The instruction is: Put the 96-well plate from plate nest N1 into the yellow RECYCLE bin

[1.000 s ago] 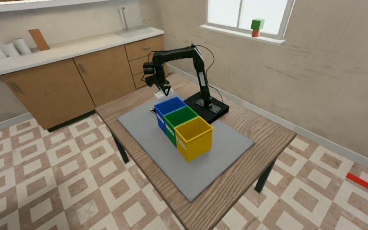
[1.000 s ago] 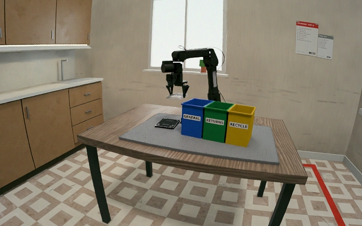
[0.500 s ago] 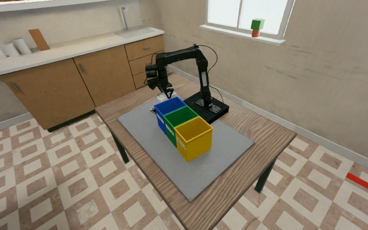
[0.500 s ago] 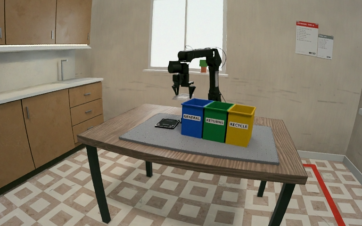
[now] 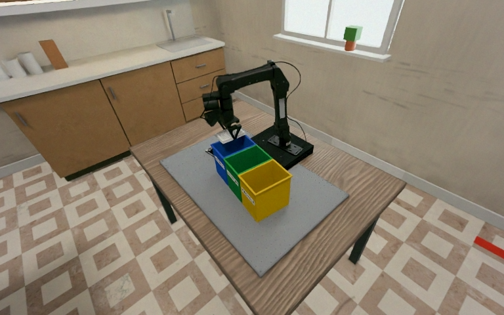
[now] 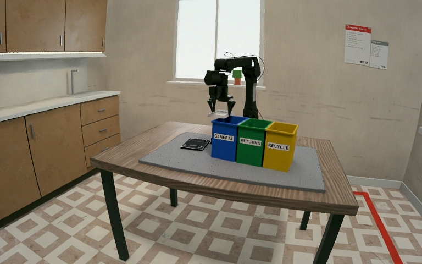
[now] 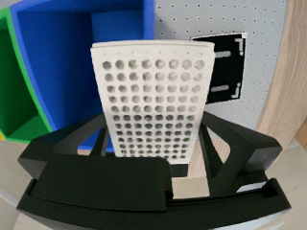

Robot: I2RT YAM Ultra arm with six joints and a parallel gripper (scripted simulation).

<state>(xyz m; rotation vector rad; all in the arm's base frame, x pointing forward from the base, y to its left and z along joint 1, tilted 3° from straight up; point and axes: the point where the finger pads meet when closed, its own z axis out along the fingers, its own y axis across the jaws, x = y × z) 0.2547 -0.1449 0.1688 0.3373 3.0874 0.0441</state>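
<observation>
My gripper (image 5: 231, 134) (image 6: 221, 112) (image 7: 153, 115) is shut on the white 96-well plate (image 5: 226, 138) (image 6: 217, 113) (image 7: 153, 103) and holds it level in the air. The plate hangs over the far-left edge of the blue bin labelled GENERAL (image 5: 227, 150) (image 6: 224, 141) (image 7: 53, 81). The green RETURNS bin (image 5: 245, 163) (image 6: 250, 146) (image 7: 14, 105) stands in the middle of the row. The yellow RECYCLE bin (image 5: 265, 191) (image 6: 279, 149) stands at the other end. All three bins are upright. The black plate nest N1 (image 6: 195, 144) (image 7: 225, 67) lies empty on the mat beside the blue bin.
The bins stand in a touching row on a grey perforated mat (image 5: 267, 230) (image 6: 174, 158) on a wooden table (image 5: 334, 230) (image 6: 130, 155). The arm's black base (image 5: 286, 146) is behind the bins. Cabinets and a counter stand to the left.
</observation>
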